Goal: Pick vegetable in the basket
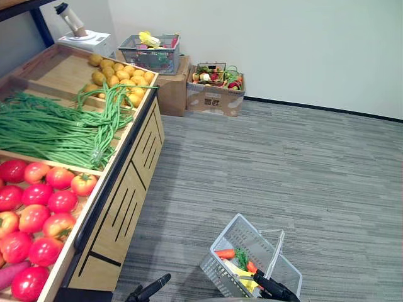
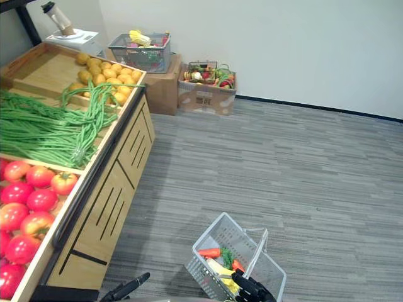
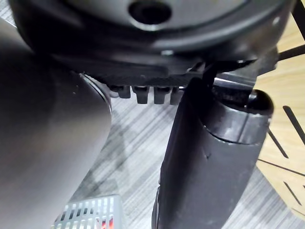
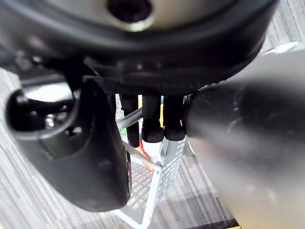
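1. Basket (image 1: pixel 214 267) sits low over the grey carpet (image 1: pixel 283 163), just right of the wooden stand (image 1: pixel 126 189), and is tilted.
2. Right hand (image 1: pixel 275 290) is at the basket's near edge. In the right wrist view its fingers (image 4: pixel 152 119) curl down round the handle (image 1: pixel 277 248), gripping it.
3. Inside the basket are a carrot (image 1: pixel 225 254) and some green, yellow and red pieces, too small to name.
4. Left hand (image 1: pixel 151 291) is low beside the stand front, relaxed with fingers out, and holds nothing.
5. On the stand, tomatoes (image 1: pixel 38 207) are nearest, long beans (image 1: pixel 50 129) are in the middle bin and yellow fruit (image 1: pixel 119 74) is at the far end.
6. A second basket (image 1: pixel 151 53) rests on a carton by the far wall, with a box (image 1: pixel 214 94) of produce beside it.
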{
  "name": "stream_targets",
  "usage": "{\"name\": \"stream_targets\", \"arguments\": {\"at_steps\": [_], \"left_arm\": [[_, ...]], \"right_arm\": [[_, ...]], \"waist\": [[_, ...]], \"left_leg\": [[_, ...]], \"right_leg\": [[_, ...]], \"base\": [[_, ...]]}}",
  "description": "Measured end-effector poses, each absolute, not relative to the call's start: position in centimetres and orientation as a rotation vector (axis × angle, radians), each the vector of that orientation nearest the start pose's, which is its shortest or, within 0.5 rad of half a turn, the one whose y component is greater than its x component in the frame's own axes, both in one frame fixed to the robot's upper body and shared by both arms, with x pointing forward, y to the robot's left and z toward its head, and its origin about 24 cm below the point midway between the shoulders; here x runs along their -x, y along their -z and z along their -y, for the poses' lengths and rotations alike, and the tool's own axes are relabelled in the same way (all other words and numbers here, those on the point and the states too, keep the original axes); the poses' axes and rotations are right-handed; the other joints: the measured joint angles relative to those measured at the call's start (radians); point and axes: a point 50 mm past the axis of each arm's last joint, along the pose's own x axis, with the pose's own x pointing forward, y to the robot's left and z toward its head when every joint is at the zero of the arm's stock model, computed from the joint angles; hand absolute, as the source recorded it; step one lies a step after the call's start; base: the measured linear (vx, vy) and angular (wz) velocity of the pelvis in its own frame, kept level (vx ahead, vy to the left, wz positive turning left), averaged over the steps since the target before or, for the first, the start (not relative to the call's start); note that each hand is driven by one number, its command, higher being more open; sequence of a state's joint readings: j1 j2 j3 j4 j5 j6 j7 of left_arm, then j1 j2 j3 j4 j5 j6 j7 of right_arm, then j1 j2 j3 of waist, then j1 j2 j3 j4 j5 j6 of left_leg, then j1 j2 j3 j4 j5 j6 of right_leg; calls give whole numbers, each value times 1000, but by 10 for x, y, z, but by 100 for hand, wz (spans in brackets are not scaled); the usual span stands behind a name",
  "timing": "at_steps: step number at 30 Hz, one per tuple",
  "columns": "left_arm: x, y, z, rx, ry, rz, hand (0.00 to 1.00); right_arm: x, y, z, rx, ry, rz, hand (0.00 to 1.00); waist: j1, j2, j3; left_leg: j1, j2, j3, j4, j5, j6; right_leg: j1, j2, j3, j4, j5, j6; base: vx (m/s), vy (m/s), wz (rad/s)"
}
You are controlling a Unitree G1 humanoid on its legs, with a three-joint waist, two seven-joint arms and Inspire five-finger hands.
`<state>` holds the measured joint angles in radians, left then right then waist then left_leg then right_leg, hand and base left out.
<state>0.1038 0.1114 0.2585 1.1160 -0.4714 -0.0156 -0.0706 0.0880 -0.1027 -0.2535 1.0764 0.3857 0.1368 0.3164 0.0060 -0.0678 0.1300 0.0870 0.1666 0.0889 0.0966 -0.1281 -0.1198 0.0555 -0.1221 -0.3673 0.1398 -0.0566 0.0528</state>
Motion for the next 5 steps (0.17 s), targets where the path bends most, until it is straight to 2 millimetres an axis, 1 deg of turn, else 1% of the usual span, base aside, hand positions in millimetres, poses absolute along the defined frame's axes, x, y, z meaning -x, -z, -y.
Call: {"name": "stream_targets", "arguments": {"at_steps": [2,3,5], "left_arm": [[-69,164,-223,478,-547,-1053,100],[-68,164,-223,471,-552,-1049,100],[-69,164,-223,465,-549,-1046,100]], "right_arm": [[-79,165,198,-600,245,-1122,0],[-79,166,196,-598,256,-1134,0],[-80,167,194,-595,266,-1145,0]], "waist": [[6,1,1],[9,-2,0],[10,-4,-2]], "left_leg": [[-2,-1,-4,-2,7,-1],[-1,-3,-7,-11,18,0],[3,-10,-13,-38,37,-1]], "right_leg": [[3,0,-4,-7,3,4],[14,1,-6,-21,8,11],[21,0,-7,-45,8,13]], "base": [[-78,-32,9],[-120,-50,8],[-105,-43,7]]}}
